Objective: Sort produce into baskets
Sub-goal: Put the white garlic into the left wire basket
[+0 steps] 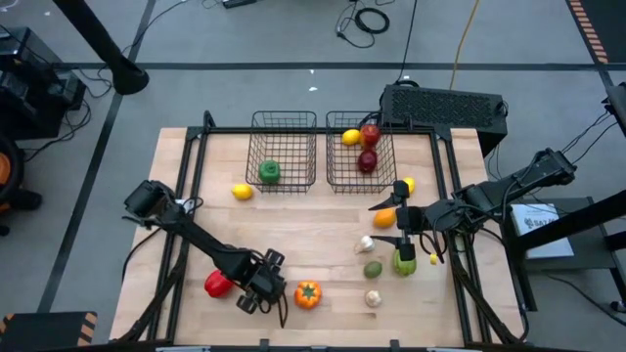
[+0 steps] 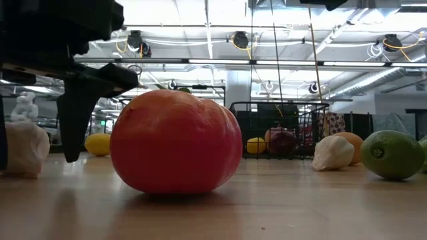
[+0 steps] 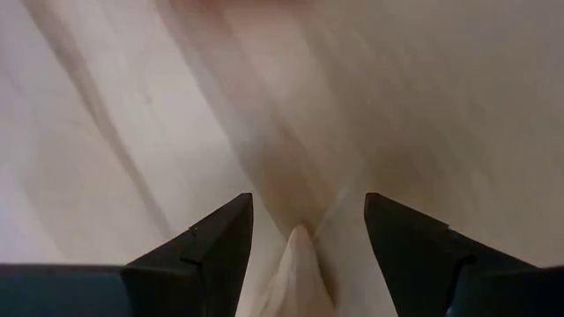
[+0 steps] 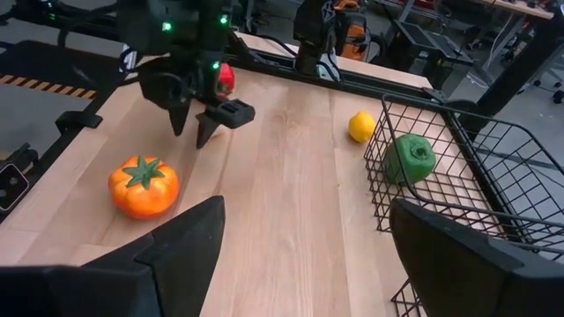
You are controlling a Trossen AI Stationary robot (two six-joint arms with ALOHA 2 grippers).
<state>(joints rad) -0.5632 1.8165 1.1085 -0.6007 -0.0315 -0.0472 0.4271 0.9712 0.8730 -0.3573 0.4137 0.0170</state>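
**Two arms over a table of scattered produce, two wire baskets at the far side**

A wooden table point(image 1: 293, 230) seen from above holds two dark wire-mesh baskets side by side at its far edge. The left basket point(image 1: 284, 122) contains one green pepper point(image 1: 269, 172). The right basket point(image 1: 335, 147) contains three pieces: one yellow lemon point(image 1: 350, 137) and two red apples point(image 1: 370, 134), one nearer than the other.

Loose on the table lie ten more pieces. One lemon point(image 1: 242, 192) sits just near of the left basket. At the near left, one red pepper point(image 1: 216, 285) lies beside the left arm, and one orange pepper with a green stalk point(image 1: 307, 293) lies just right of the left gripper. On the right half are one orange point(image 1: 385, 218), one yellow piece point(image 1: 408, 185) beside the right basket, one whitish bulb point(image 1: 364, 244), one green round fruit point(image 1: 373, 269), a second whitish bulb point(image 1: 373, 297) nearest the front edge, and one pale green piece point(image 1: 404, 261) below the right gripper.

The left gripper point(image 1: 262, 293) hangs low at the near left of the table, its two fingers point(image 3: 207, 251) spread apart over another whitish bulb, holding nothing. The right gripper point(image 1: 389, 223) is over the right half of the table, near of the right basket, its jaws wide with nothing between them.

A black box point(image 1: 442, 106) stands beyond the table's far right corner.
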